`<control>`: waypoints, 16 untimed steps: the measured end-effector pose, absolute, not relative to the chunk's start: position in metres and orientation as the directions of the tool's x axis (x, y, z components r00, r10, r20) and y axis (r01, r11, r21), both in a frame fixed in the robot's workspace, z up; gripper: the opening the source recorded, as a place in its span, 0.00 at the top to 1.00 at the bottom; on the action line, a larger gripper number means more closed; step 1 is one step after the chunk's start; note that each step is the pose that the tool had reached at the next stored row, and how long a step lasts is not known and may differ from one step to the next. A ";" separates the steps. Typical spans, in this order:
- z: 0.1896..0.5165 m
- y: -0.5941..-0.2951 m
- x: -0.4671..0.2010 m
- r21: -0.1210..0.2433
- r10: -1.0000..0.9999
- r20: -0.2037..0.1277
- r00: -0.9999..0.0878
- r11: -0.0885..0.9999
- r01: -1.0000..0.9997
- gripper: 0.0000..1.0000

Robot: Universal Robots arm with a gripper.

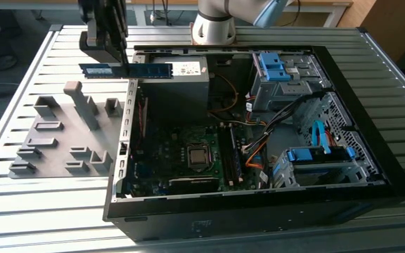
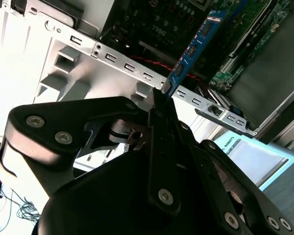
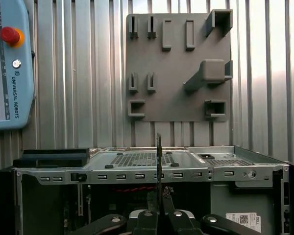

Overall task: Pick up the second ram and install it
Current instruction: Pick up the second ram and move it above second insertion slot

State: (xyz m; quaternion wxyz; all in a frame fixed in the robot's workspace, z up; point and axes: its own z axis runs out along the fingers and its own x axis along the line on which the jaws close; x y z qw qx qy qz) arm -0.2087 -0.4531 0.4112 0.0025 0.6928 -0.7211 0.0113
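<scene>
The black gripper [image 1: 120, 59] is clenched on the second ram [image 1: 128, 70], a slim blue-green circuit-board stick with black chips. It holds the stick level in the air, over the open black computer case's [image 1: 259, 213] wall on the exterior view's left. In the exterior view the fingertips [image 2: 159, 105] pinch the stick near its middle. A flat grey plastic holder plate [image 1: 61, 142] lies beside the case on the slatted metal table [image 1: 40, 211], and a green motherboard [image 1: 188, 153] sits inside the case
</scene>
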 end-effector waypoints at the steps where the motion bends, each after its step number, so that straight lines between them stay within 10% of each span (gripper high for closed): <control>1: 0.411 -0.453 -0.208 -0.013 -0.999 0.019 -0.040 0.040 -0.999 0.86; 16: 0.411 -0.453 -0.189 -0.011 -0.999 0.019 -0.040 0.040 -0.999 0.86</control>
